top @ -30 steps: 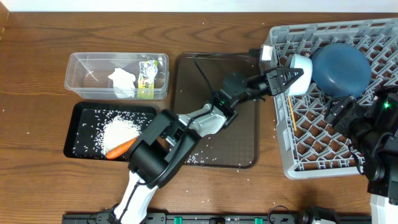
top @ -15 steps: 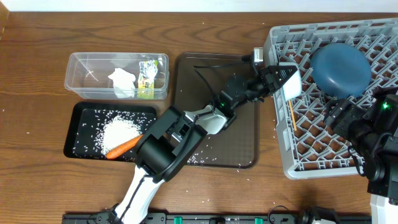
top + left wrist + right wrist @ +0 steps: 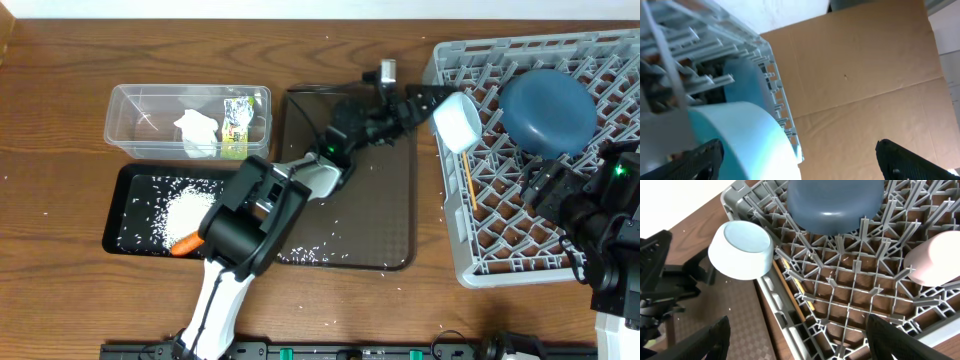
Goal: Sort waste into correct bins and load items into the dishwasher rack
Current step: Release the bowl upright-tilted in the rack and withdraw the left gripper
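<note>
A small cup with a blue inside (image 3: 455, 122) (image 3: 740, 247) (image 3: 740, 142) lies tilted at the left wall of the grey dishwasher rack (image 3: 530, 230). My left gripper (image 3: 418, 99) (image 3: 800, 164) stands open just left of the cup, jaws wide, gripping nothing. A round blue bowl (image 3: 547, 110) (image 3: 835, 202) and a pink cup (image 3: 935, 257) sit in the rack, and chopsticks (image 3: 468, 182) (image 3: 789, 286) lie along its left side. My right gripper (image 3: 545, 185) (image 3: 797, 345) hangs open over the rack, empty.
A clear tub (image 3: 135, 105) holds a white tissue (image 3: 196, 133) and a snack wrapper (image 3: 236, 127). A black tray (image 3: 135, 180) holds rice (image 3: 195, 210) and a carrot (image 3: 185, 243). A brown serving tray (image 3: 350, 190) with scattered rice grains lies between tub and rack.
My left gripper opened and let go of the blue cup, then drew back left from the rack. The cup now rests at the rack's left wall. The right arm stayed put.
</note>
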